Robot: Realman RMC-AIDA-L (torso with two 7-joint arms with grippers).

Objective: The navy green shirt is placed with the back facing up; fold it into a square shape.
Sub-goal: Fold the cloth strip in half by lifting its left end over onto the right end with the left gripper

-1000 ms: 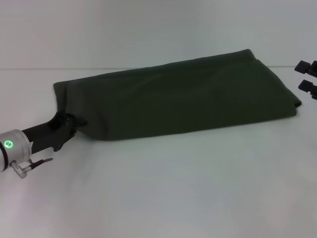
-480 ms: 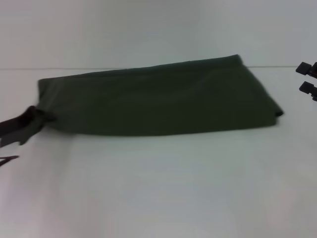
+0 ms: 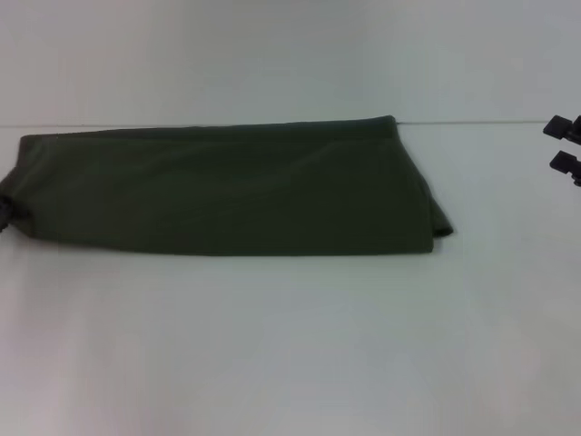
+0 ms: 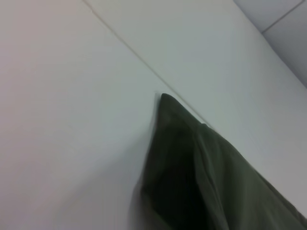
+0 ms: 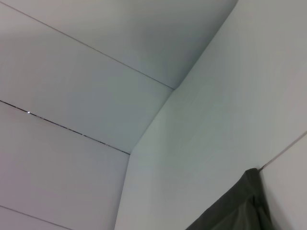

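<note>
Olive navy green shirt (image 3: 227, 191) flat on table; left gripper (image 3: 4, 211) pinching left end; right gripper (image 3: 565, 145) open, apart.

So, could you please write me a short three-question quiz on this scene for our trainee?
1. True or false: the navy green shirt lies as a long folded strip on the white table.
2. Which gripper holds its end at the head view's edge: A left gripper, B right gripper?
3. Fill in: the right gripper is ___ the shirt.

Key: 1 true; 2 A; 3 apart from.
</note>
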